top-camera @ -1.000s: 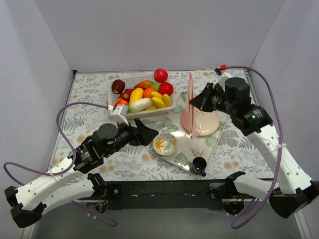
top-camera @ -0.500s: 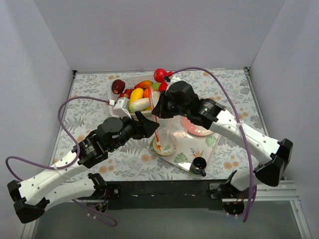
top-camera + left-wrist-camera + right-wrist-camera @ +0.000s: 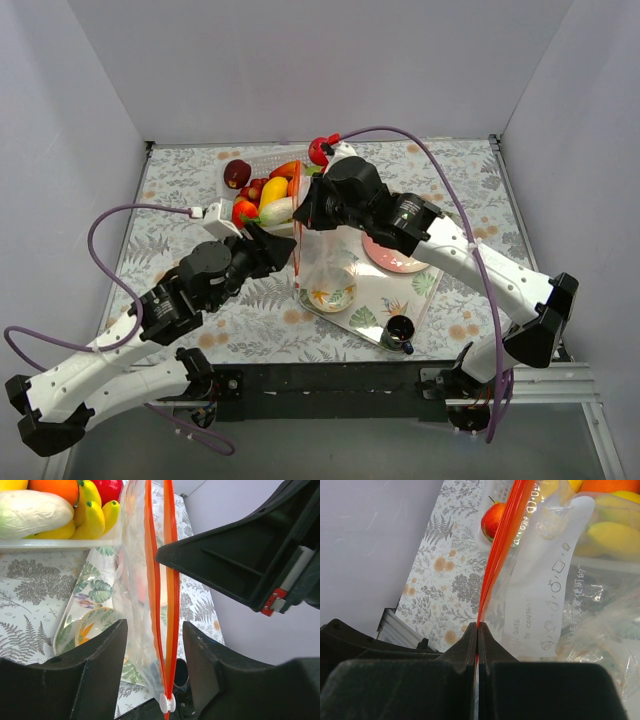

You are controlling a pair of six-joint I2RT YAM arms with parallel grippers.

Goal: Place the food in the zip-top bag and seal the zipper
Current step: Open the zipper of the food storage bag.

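- At the right gripper point(image 3: 477, 632): pressed together, clamped on the zipper point(image 3: 499, 562) partway along the orange strip. Holds the zip-top bag point(image 3: 547, 600) up off the table point(image 3: 180, 190), hanging edge-on with the strip running down its side.
- At the left gripper point(image 3: 155, 680): spread apart, straddling the same strip lower down. No contact with it, as far as the wrist view shows. White slider point(image 3: 166, 703) just between the fingers, at the strip's near end.
- Along the strip itself: two orange lines side by side with a thin gap. Hard to tell whether the mouth is pressed closed or slightly parted.
- Inside the bag: nothing clearly there. Only colours of other things showing through the plastic.
- At 6 o'clock of the hanging bag, in the top view: a floral bowl point(image 3: 331, 296) on a clear leaf-patterned tray point(image 3: 375, 315), directly below the plastic.
- At 3 o'clock: a pink plate point(image 3: 398, 258). At 5 o'clock: a small dark cup point(image 3: 399, 333).
- At 11 o'clock: the white basket point(image 3: 228, 192) with the food point(image 3: 274, 190) piled in it, bananas, orange and pale pieces among them.
- On progress, as a judgement: early. Bag lifted and presented, nothing loaded, all visible food in or beside the basket.
- Left to do: open the mouth wide, move the pieces across, then run the slider along to seal.
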